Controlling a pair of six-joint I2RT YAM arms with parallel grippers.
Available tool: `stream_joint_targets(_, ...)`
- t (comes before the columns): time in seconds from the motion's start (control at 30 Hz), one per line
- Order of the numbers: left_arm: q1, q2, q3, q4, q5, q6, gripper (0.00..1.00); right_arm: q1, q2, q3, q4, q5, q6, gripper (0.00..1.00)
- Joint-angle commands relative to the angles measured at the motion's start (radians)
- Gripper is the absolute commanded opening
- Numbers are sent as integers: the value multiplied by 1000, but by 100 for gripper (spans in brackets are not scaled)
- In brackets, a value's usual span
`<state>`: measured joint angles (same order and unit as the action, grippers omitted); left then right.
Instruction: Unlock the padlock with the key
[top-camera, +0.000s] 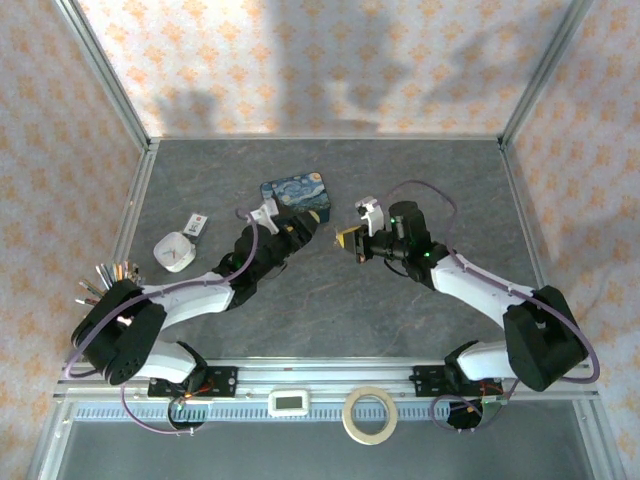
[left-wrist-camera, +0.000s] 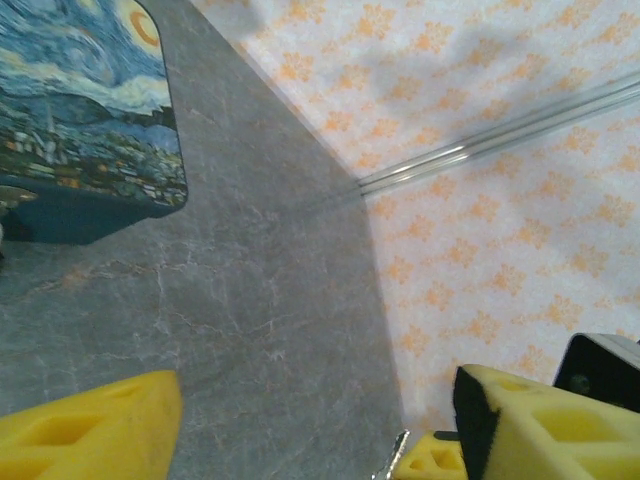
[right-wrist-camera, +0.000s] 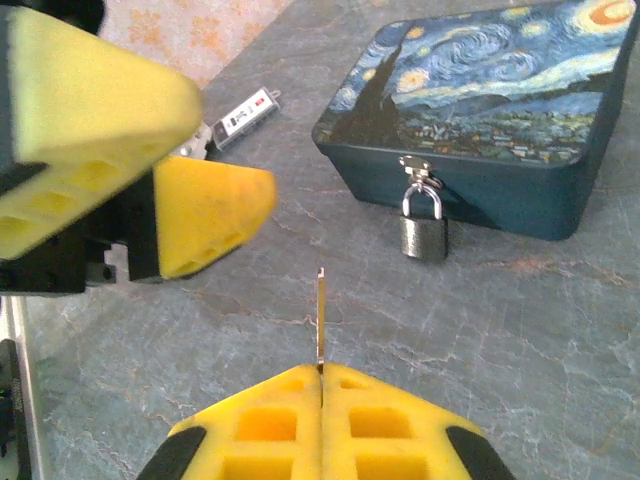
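Note:
The padlock (right-wrist-camera: 423, 230) is small and dark, and its silvery shackle hangs from the hasp on the front of the blue starry-night tin (right-wrist-camera: 490, 110), (top-camera: 295, 192), (left-wrist-camera: 85, 110). My right gripper (right-wrist-camera: 321, 372), (top-camera: 348, 240) is shut on the key (right-wrist-camera: 321, 315). The thin blade sticks out edge-on toward the padlock, still a short way from it. My left gripper (left-wrist-camera: 315, 425), (top-camera: 303, 228) is open with nothing between its yellow fingers (right-wrist-camera: 200, 205). It hovers beside the tin and just left of the key, whose tip (left-wrist-camera: 393, 458) shows between its fingers.
A small white stick-shaped device (right-wrist-camera: 245, 115), (top-camera: 196, 224) lies left of the tin, with a white box (top-camera: 175, 251) nearby. A tape roll (top-camera: 368, 414) and a white timer (top-camera: 290, 402) sit on the front rail. Patterned walls (left-wrist-camera: 480, 200) enclose the grey table.

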<state>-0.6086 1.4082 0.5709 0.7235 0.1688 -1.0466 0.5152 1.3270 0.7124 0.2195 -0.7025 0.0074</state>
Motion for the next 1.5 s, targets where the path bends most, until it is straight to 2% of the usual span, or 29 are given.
stream_joint_targets(0.0,-20,33,64,32,3,17,66,-1,2,8,87,-42,-15,0)
stream_joint_targets(0.13,-25,77,105,52,22,54,55,-1,20,31,74,-105,-15,0)
stream_joint_targets(0.23,-26,99,119,79,49,75,50,-1,29,47,56,-118,-16,0)
stream_joint_targets(0.37,-37,108,135,63,48,73,49,4,24,49,54,-21,-1,0)
stream_joint_targets(0.5,-55,130,181,-23,16,66,48,51,18,46,71,106,-12,0)
stream_joint_targets(0.67,-63,143,209,-66,-33,36,41,143,14,70,48,341,-82,0)
stream_joint_targets(0.9,-65,119,198,-108,-92,9,42,158,-23,32,132,477,-81,0)
stream_joint_targets(1.0,-64,120,189,-84,-84,-13,41,164,-21,28,146,493,-87,0)
stream_joint_targets(1.47,-65,134,204,-65,-87,-26,38,177,14,48,115,415,-115,0)
